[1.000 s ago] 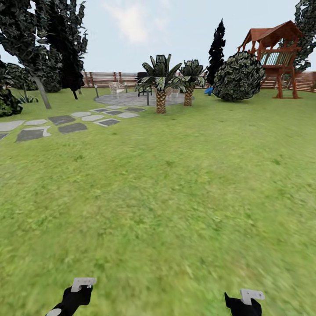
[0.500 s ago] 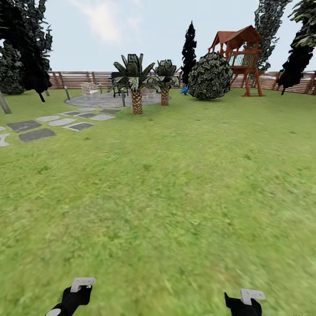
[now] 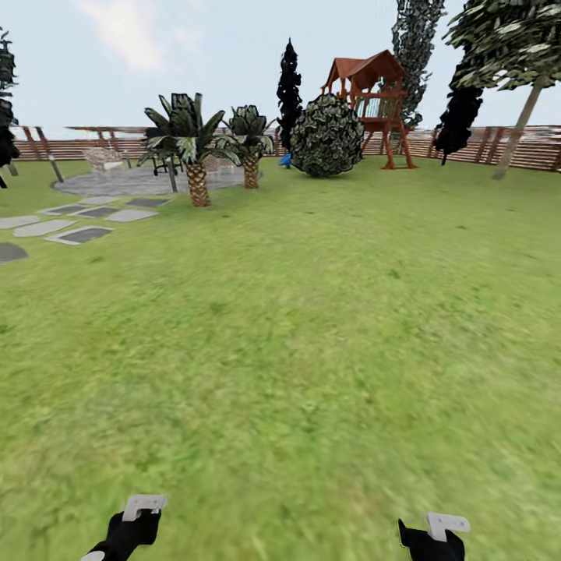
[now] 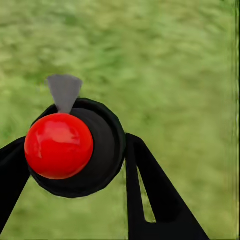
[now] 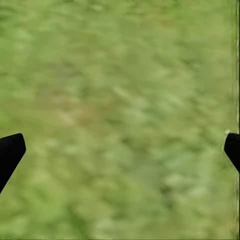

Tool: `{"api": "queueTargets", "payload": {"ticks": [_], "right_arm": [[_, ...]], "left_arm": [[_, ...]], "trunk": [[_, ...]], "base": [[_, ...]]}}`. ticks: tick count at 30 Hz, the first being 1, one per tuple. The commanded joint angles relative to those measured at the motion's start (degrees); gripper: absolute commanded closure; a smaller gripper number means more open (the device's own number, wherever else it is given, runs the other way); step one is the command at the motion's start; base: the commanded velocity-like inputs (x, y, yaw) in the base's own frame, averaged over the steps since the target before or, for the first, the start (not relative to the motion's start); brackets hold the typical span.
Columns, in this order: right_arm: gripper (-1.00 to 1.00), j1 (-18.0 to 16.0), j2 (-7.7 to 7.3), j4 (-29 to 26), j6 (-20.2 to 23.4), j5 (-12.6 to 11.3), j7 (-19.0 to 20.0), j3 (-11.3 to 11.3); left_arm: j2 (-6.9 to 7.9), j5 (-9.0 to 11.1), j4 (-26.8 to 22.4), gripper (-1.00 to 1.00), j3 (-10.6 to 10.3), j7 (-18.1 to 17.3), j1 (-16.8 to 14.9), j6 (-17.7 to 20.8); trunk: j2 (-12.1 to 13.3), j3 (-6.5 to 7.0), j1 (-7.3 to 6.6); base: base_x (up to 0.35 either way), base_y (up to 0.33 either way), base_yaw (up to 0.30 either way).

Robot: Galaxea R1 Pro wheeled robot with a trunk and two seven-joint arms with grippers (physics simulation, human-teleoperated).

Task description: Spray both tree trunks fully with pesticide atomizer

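My left gripper [image 4: 75,165] is shut on the pesticide atomizer [image 4: 60,145], a round black bottle with a red ball top and a grey nozzle, held over grass. In the head view the left gripper [image 3: 134,516] and right gripper [image 3: 433,531] hang low at the frame's bottom over the lawn [image 3: 296,327]. The right gripper [image 5: 120,155] is open, its black fingertips [image 5: 10,152] wide apart above bare grass. One tree with a leaning grey-beige trunk [image 3: 514,131] and blocky green leaves stands far off at the right, by the slat fence [image 3: 538,148].
Two short palms [image 3: 195,148] and a paved circle with chairs [image 3: 117,179] lie far left, with stepping stones [image 3: 78,234] before them. A round bush [image 3: 327,136], a red-brown play tower [image 3: 374,101] and black cone trees [image 3: 289,82] stand at the back.
The head view has swung to the right, so the whole scene slid left and the tree with the grey-beige trunk came into view at the right. Both arms keep their pose.
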Motion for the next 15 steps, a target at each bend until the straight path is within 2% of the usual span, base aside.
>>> {"api": "queueTargets", "payload": {"ticks": [1,15], "right_arm": [[-1.0,-0.05,0.01,0.07,-0.21,0.37,0.19,-0.49],[-1.0,-0.03,0.01,0.13,-0.21,0.36,0.19,-0.49]], "left_arm": [[0.01,-0.14,0.02,1.0,0.48,-0.4,0.23,-0.17],[-0.08,-0.06,0.0,1.0,0.49,-0.35,0.58,-0.18]], "trunk": [[-0.02,-0.05,0.02],[-0.02,-0.05,0.02]], "base": [[0.28,-0.16,-0.3],[0.28,-0.159,-0.3]]}}
